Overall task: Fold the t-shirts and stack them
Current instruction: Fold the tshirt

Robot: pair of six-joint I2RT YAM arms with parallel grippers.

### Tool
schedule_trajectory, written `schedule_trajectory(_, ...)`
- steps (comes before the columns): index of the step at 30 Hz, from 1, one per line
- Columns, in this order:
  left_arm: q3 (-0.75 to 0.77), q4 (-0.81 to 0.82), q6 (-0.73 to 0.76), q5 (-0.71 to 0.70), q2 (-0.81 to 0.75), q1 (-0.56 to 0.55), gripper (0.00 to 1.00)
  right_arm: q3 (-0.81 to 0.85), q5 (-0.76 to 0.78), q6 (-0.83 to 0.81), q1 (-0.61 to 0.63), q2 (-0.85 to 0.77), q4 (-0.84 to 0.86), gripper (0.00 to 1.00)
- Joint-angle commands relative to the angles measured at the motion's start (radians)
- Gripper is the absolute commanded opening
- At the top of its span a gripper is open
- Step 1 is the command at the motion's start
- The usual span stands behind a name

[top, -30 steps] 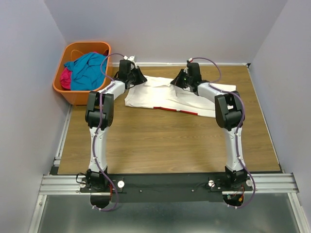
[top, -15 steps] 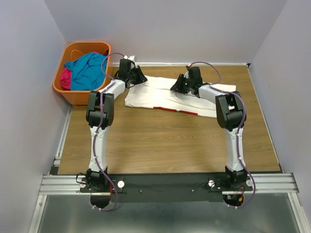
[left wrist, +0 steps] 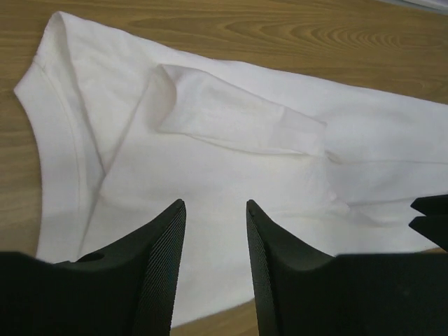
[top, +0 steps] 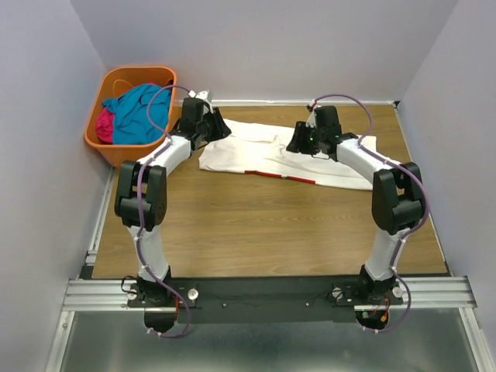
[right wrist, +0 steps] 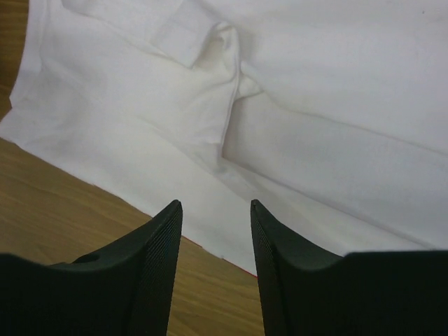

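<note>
Lying flat, white t-shirt, sleeves folded in; left gripper, right gripper parted, empty.

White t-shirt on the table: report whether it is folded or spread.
Partly folded: the white t-shirt lies flat, a sleeve turned in over its body.

White t-shirt on table, sleeve folded inward, left claw parted above

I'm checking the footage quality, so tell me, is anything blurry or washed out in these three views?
Top view: evenly lit and sharp, no glare on the table. Left wrist view: the white shirt is bright but its folds show clearly, the left claw dark. Right wrist view: the same, soft shading in the creases, the right claw nearly black.
</note>
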Motion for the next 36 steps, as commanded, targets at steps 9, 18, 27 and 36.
schedule_trajectory(9, -0.293, 0.012, 0.023, -0.207, -0.059, -0.02, 0.18, -0.095, -0.041, 0.012, -0.002, 0.023, -0.056, 0.3)
schedule_trajectory(18, -0.324, -0.044, 0.026, -0.244, -0.077, 0.006, 0.07, -0.075, -0.046, 0.045, -0.002, 0.094, -0.044, 0.26)
schedule_trajectory(27, -0.342, -0.064, 0.031, -0.23, -0.088, 0.006, 0.07, -0.019, 0.167, 0.002, -0.019, 0.137, -0.046, 0.27)
schedule_trajectory(36, -0.349, -0.071, 0.036, -0.223, -0.092, 0.006, 0.07, 0.189, 0.368, -0.021, -0.08, 0.226, -0.044, 0.28)
